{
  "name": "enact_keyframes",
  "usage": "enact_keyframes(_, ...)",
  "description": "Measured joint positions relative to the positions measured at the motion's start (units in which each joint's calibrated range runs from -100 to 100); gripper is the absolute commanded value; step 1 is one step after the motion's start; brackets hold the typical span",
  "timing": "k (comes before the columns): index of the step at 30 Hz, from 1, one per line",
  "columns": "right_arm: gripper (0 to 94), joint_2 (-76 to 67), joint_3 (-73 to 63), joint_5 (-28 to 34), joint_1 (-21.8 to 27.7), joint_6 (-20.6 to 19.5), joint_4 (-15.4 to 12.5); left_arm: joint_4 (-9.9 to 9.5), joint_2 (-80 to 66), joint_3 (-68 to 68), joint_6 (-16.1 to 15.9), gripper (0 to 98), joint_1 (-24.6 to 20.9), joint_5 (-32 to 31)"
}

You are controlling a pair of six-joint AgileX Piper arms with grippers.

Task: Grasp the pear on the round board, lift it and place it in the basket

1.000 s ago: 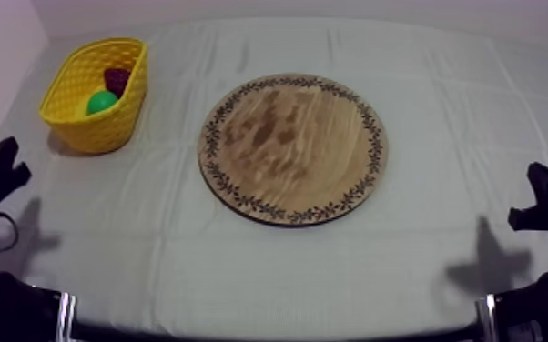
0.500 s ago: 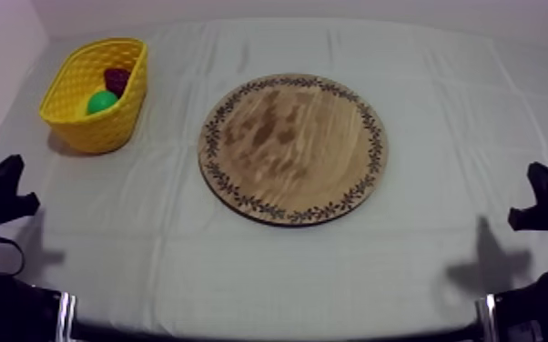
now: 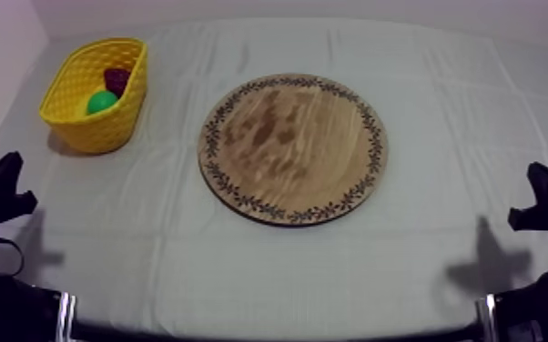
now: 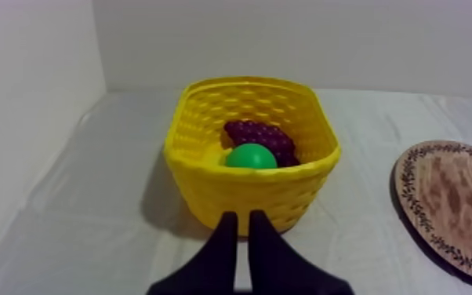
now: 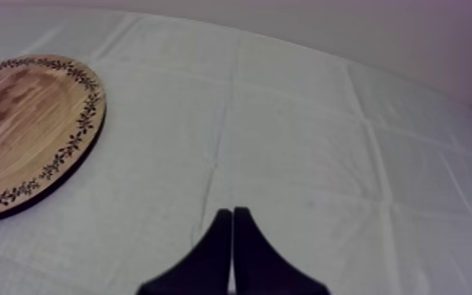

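The task looks finished, judging from how things lie. The wooden board (image 3: pixel 291 150) in the middle of the table (image 3: pixel 241 264) is bare, with no fruit on it. The pear (image 4: pixel 251 156), a round green fruit, lies inside the yellow basket (image 4: pixel 247 196) at the far left of the table, well apart from the board.

The left gripper (image 4: pixel 239 216) hovers well above the table at its own side, just in front of the basket and aimed at its near wall. Its fingers lie together as a narrow wedge and hold nothing. The right gripper (image 5: pixel 232 212) rests over bare cloth at the other side, beside the board's edge. Its fingers are also pressed together and empty.

I judge that no pick or carry is left to do. The next move calls only for both arms to rest clear of the basket.

The basket holds two things. The pear lies toward the near wall, and a bunch of dark purple grapes (image 4: pixel 259 135) lies just behind it, touching it.
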Motion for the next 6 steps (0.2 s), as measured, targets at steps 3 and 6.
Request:
enact_keyframes(3, 0.5, 0.00, 0.00, 0.00, 0.00, 0.00, 0.00, 0.00, -0.03, 0.00, 0.50, 3.5, 0.00, 0.16)
enact_keyframes(6, 0.5, 0.00, 0.00, 0.00, 0.00, 0.00, 0.00, 0.00, -0.03, 0.00, 1.09, 3.1, 0.03, 0.55)
